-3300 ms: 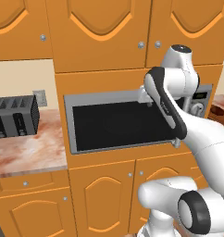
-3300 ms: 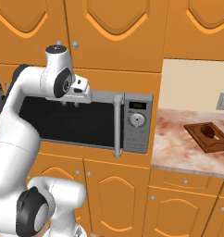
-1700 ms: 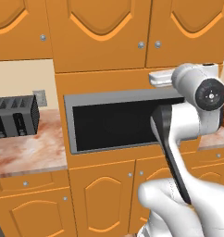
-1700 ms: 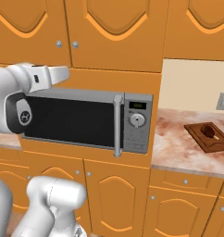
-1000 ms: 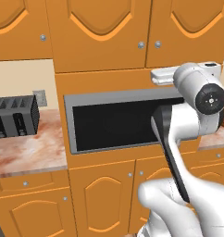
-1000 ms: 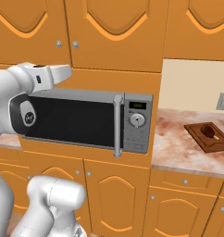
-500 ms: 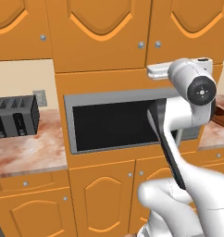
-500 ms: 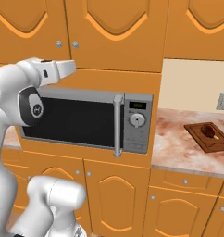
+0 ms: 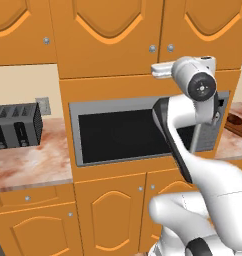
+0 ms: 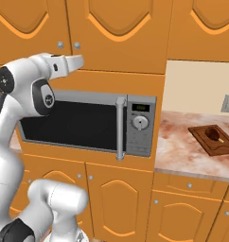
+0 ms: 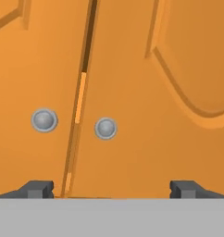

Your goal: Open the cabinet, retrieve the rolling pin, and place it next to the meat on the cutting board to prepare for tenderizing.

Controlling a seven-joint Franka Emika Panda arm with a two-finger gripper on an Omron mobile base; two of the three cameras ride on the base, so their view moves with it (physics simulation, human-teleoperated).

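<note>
Filling the wall above the microwave (image 10: 88,125), the cabinet (image 9: 113,35) is the biggest thing here and stands fully shut, its two doors meeting at a narrow seam, so the rolling pin presumably lies behind them and cannot be seen. The arm is raised to the height of the doors' lower edge, reaching forward with the gripper (image 10: 77,61) aimed at the wood just below the pair of round knobs, a posture that suits an approach to a handle rather than any carrying. Off to the right, on the marble counter (image 10: 182,151), the cutting board (image 10: 215,138) waits with the meat (image 10: 212,132) resting on it, leaving bare board beside the lump where the pin could be laid. In the hand view the right door's knob (image 11: 105,128) sits just right of the seam and the left door's knob (image 11: 43,120) just left of it, both above the two dark fingertips (image 11: 37,189), which are spread wide apart with nothing between them; judging from this, the opening step is not yet begun
</note>
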